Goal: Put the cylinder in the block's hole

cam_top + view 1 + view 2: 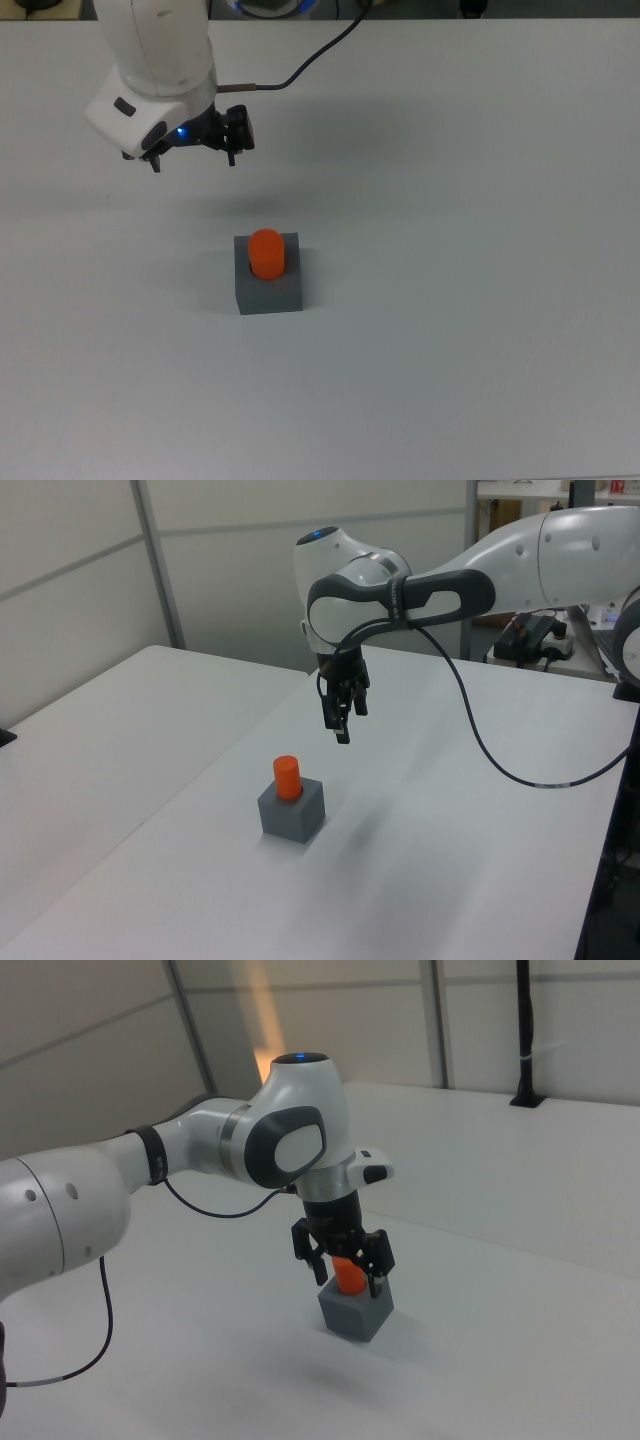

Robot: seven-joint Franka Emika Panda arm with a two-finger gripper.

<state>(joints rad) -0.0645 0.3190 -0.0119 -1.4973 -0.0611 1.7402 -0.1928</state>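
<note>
Cylinder [266, 252] seated upright in block [270, 288] hole — jaws open, empty, above the block — a low swing could knock it.

The block [268, 285] sits on the counter [480, 300] with the cylinder [266, 252] standing upright in the hole in its top face, its upper part rising clear. My gripper [192, 160] hangs in the air, up and toward the top view's left of the block, apart from both. In the left view my cable [480, 750] trails to the left view's right.
</note>
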